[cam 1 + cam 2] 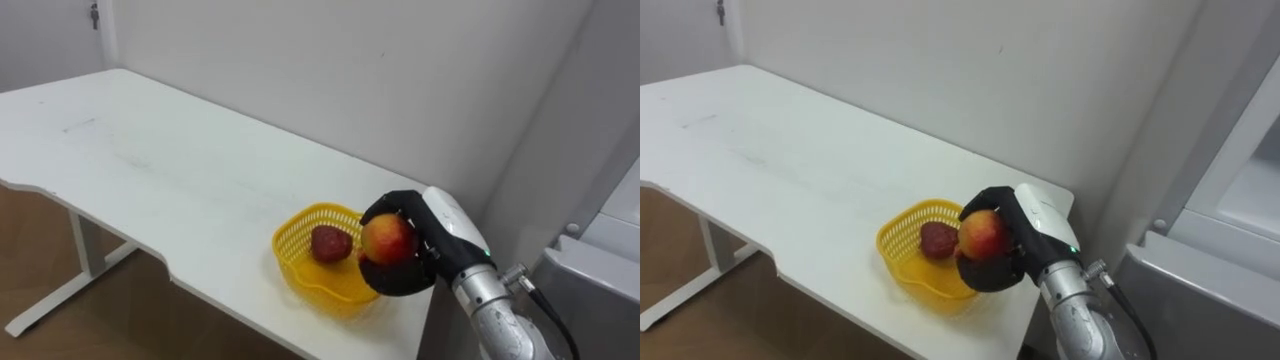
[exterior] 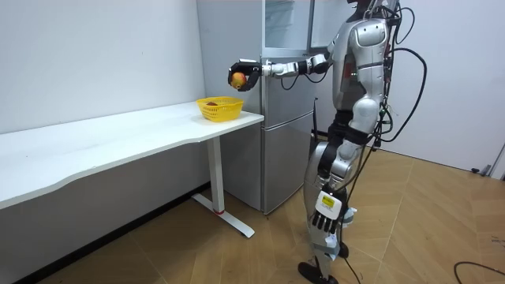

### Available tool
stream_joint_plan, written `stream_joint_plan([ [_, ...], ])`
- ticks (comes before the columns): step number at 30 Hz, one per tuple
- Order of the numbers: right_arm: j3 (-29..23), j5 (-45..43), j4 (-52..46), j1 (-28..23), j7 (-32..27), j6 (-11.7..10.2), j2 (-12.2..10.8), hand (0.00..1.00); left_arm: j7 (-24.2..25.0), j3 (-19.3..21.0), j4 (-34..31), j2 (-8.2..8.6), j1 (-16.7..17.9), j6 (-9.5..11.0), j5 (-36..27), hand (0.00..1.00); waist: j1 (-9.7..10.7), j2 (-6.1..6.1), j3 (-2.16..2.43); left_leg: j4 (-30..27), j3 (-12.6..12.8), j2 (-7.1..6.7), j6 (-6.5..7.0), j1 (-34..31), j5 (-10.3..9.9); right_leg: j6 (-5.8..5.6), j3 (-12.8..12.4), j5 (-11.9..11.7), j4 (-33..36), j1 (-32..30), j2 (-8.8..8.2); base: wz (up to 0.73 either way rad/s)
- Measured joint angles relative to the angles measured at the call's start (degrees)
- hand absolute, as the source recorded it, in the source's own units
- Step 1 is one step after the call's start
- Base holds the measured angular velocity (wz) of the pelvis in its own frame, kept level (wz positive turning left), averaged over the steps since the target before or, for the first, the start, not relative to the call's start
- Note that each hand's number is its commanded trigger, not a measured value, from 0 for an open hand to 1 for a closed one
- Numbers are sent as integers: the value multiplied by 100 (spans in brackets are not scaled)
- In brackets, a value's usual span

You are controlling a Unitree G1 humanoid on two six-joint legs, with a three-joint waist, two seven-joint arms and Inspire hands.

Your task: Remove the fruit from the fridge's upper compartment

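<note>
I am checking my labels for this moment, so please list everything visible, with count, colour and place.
table: one, white, along the wall.
basket: one, yellow, on the table end beside the fridge.
dark fruit: one, dark red, inside the basket.
apple: one, red and yellow, held above the basket's rim.
fridge: one, grey, next to the table.
right hand: one, black, fingers curled round the apple.
left hand: one, light grey, hanging beside the leg in the room view.

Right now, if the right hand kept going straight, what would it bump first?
Probably nothing near: the right hand, gripping the apple, sits above the yellow basket, pointing over the white table. Depth unclear.
</note>
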State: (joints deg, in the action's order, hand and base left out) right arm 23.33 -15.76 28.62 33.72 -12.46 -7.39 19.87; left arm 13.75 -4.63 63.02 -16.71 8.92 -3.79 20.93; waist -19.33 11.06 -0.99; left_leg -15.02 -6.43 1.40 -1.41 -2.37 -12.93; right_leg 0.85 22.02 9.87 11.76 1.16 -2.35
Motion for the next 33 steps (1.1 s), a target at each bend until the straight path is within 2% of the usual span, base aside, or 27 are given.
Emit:
stream_joint_plan([
  [5,-1,-29,92,0,14,2,0,100,47,-1,-35,0,22,0,-1,0,4,12,-7,-67,-4,-4,0,1,0,-1,11,0,0,3,-7,0],
  [7,-1,-36,230,1,71,13,0,100,48,-4,-62,0,27,-8,-1,0,4,25,-27,-71,-5,-4,0,-8,0,-1,11,1,1,3,-8,0],
  [10,1,-57,351,2,170,141,0,100,59,-6,-111,0,24,-59,-1,0,5,28,-50,-71,-6,-5,0,-52,-2,-1,12,1,8,-14,-10,0],
  [19,3,-36,536,15,170,200,0,100,163,-64,-118,-28,-36,-94,-2,0,-10,43,-49,-96,-8,-5,-5,-203,-12,-1,23,1,53,-169,-17,0],
  [24,14,-29,660,216,143,285,0,100,134,-123,-120,-41,-67,-98,-2,0,-16,60,-63,-144,-3,-9,-4,-214,-12,-1,13,1,86,-210,-25,0],
  [33,16,-30,660,249,144,376,0,100,91,-119,-117,-39,-57,-123,0,0,-124,69,-71,-156,-5,-9,-4,-220,-12,-1,14,1,89,-208,-26,0],
])
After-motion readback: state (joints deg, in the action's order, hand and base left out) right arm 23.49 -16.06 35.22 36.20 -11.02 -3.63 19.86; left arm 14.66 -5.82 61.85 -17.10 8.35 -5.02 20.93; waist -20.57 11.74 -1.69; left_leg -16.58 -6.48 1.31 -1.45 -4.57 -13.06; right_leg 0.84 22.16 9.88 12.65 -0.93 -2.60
